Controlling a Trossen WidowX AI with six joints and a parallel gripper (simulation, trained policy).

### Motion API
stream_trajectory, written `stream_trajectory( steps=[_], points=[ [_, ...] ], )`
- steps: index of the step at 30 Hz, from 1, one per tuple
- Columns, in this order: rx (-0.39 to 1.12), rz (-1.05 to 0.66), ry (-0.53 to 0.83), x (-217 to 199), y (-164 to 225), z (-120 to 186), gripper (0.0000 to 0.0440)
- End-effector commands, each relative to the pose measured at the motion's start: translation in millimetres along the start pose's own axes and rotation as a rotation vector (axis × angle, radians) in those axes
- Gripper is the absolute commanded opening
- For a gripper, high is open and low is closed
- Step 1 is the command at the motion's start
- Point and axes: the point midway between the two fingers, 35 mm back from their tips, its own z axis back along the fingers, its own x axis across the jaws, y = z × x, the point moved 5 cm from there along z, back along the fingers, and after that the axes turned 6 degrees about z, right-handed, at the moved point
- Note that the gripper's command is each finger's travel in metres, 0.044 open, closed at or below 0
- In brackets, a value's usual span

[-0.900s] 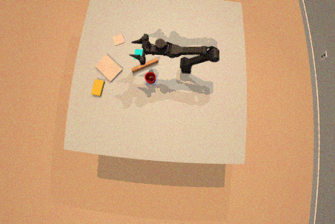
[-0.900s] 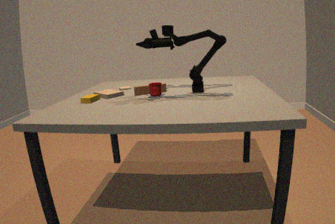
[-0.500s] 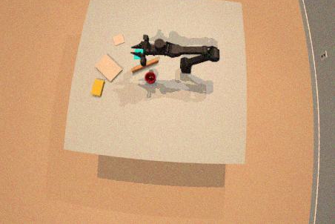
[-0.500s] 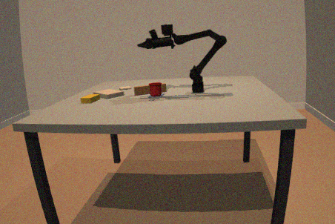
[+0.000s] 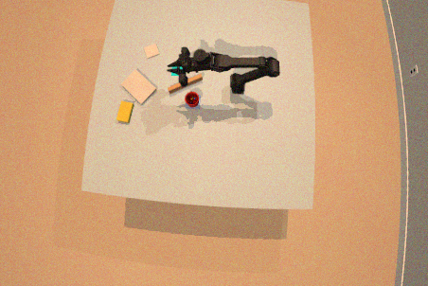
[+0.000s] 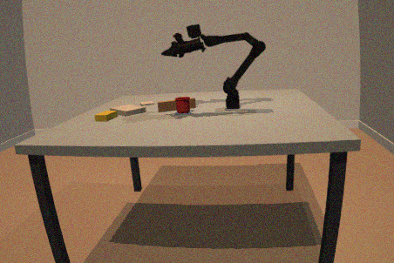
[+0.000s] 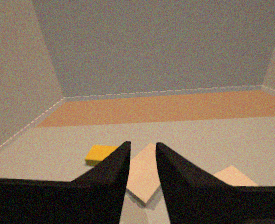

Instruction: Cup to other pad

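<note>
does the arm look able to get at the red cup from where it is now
Probably yes, but not straight across: the low brown bar lies between the raised pincer and the red cup; above looks free.
</note>
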Motion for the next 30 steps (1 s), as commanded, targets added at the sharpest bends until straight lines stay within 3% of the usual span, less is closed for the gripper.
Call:
stream_trajectory(
  steps=[1, 30],
  points=[
    [0.041, -0.037, -0.024, 5.6, -2.8, -1.8, 0.0096],
    [0.437, -0.380, -0.063, 42.9, -9.2, -5.8, 0.0113]
  ],
)
